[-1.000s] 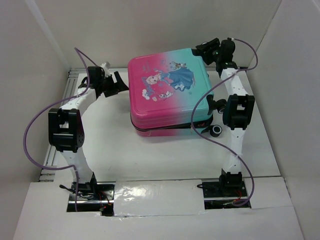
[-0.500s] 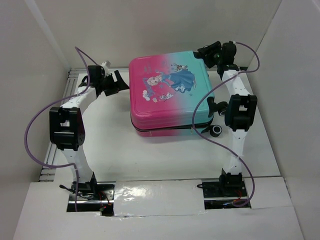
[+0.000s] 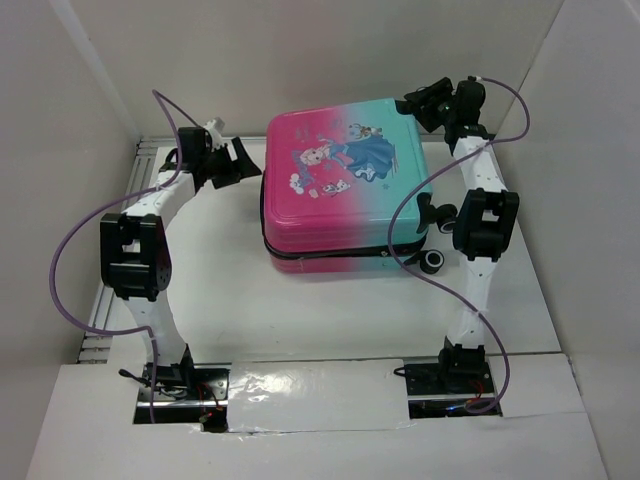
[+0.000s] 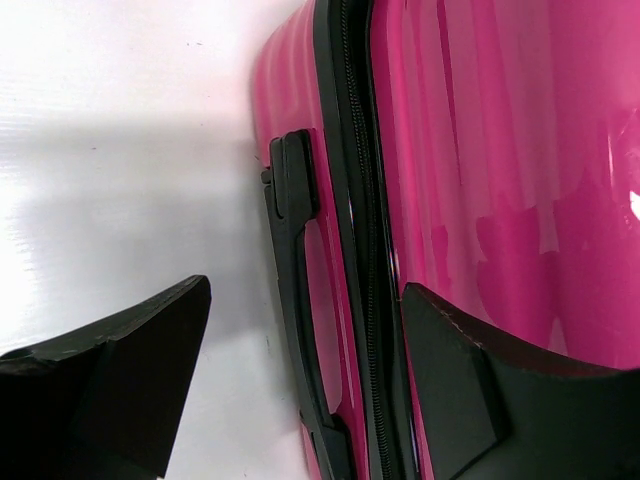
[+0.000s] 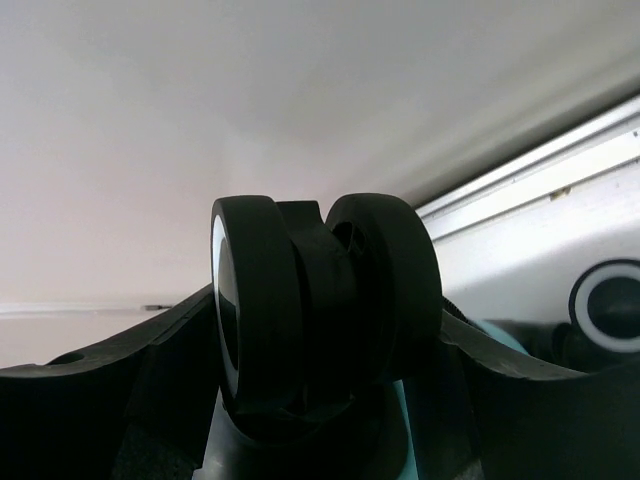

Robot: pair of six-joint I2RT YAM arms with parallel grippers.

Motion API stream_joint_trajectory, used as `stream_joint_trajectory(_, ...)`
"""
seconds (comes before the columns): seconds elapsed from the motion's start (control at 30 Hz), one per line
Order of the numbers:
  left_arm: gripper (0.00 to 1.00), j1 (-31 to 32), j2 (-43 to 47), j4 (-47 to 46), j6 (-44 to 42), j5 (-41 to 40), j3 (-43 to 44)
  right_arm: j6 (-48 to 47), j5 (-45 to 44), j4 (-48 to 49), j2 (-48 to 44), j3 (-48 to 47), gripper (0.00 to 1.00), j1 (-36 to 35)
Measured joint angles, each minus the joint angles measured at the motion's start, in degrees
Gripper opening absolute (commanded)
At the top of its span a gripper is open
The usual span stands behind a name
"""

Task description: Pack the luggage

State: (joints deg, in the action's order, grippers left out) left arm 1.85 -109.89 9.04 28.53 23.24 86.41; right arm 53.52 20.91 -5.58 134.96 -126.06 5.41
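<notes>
The luggage (image 3: 340, 180) lies flat and closed on the white table, pink on the left and teal on the right, with a cartoon print on top. My left gripper (image 3: 243, 165) is open at its left side. In the left wrist view the left gripper (image 4: 305, 290) straddles the black side handle (image 4: 295, 280) and the zip seam, with one finger over the pink shell (image 4: 480, 150). My right gripper (image 3: 420, 105) is at the far right corner. In the right wrist view it (image 5: 325, 330) is shut on a black twin wheel (image 5: 320, 300).
Two more wheels (image 3: 433, 262) stick out on the luggage's right side beside my right arm (image 3: 480, 220). An aluminium rail (image 3: 145, 150) runs along the back left. White walls stand close on all sides. Purple cables loop off both arms.
The luggage has slid to the right and turned slightly. The right gripper moved right with its corner wheel, and the left gripper followed at the left side.
</notes>
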Motion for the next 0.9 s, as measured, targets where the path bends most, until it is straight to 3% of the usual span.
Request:
stream_joint_trajectory(0.23, 0.90, 0.2, 0.0, 0.0, 0.0, 0.0, 0.0, -1.5, 0.9, -0.5, 1.5, -2.0, 0.00, 0.2)
stream_joint_trajectory(0.3, 0.90, 0.2, -0.2, 0.0, 0.0, 0.0, 0.0, -1.8, 1.2, -0.5, 1.7, -2.1, 0.07, 0.2)
stream_joint_trajectory(0.33, 0.90, 0.2, -0.3, 0.0, 0.0, 0.0, 0.0, -2.2, 1.7, -0.7, 2.5, -3.3, 0.23, 0.3)
stream_joint_trajectory(0.37, 0.90, 0.2, -0.3, 0.1, 0.0, 0.0, 0.0, -2.3, 1.7, -0.7, 2.6, -3.4, 0.23, 0.3)
stream_joint_trajectory(0.4, 0.90, 0.2, -0.4, 0.1, 0.0, 0.0, 0.0, -2.5, 1.9, -1.0, 3.1, -4.2, 0.45, 0.3)
stream_joint_trajectory(0.47, 0.90, 0.2, -0.4, 0.2, 0.0, 0.0, 0.0, -3.6, 2.5, -2.3, 4.4, -6.6, 0.67, 0.3)
stream_joint_trajectory(0.53, 0.90, 0.2, -0.4, 0.5, -0.3, -0.2, 0.1, -5.4, 2.7, -4.2, 5.3, -8.7, 0.83, 0.3)
stream_joint_trajectory(0.57, 0.90, 0.2, -0.4, 0.7, -0.4, -0.4, 0.2, -7.4, 2.4, -5.6, 5.3, -9.1, 1.00, 0.3)
stream_joint_trajectory(0.9, 0.91, -4.2, 5.9, 3.9, -1.9, -1.7, 0.2, -25.8, -2.3, -19.1, -0.6, -9.3, 1.00, 3.4)
